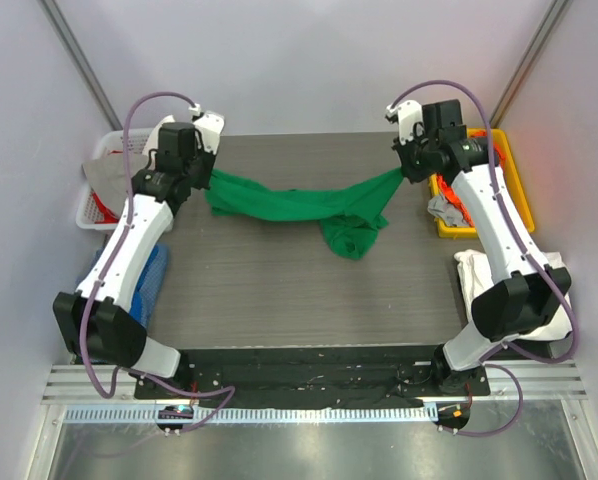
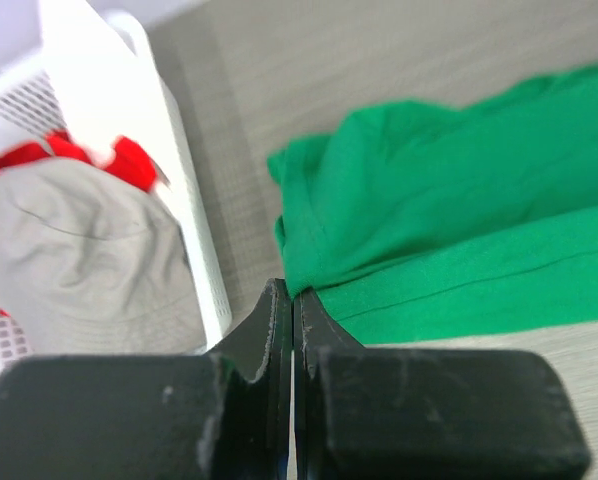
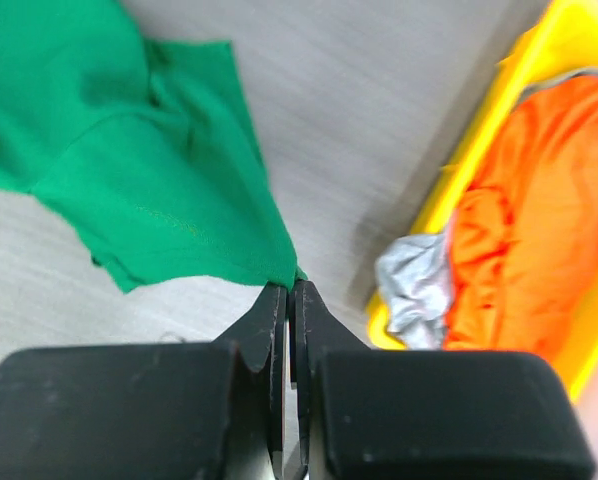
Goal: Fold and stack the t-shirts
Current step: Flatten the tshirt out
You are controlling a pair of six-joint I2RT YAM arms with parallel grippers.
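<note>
The left gripper (image 2: 292, 297) was pinching 1 edge of the green t-shirt (image 1: 297, 203), jaws pressed together, and the right gripper (image 3: 290, 290) was pinching the opposite edge. The shirt was stretched between the 2 arms above the far part of the table (image 1: 279, 290). The orange t-shirt (image 3: 539, 230) lay in the yellow bin (image 3: 479, 150)

Soft, even light falls from above in the top view; the table (image 1: 279, 290) is dark grey-brown and the green shirt (image 1: 309, 205) throws only a faint shadow. Dull glare streaks the metal sill (image 1: 309, 450) at the bottom. In the left wrist view the white basket (image 2: 194, 250) is blown out and blurred. In the right wrist view the bin (image 3: 459, 180) and orange shirt (image 3: 539, 230) are soft, and the far right edge is washed to pale pink.
</note>
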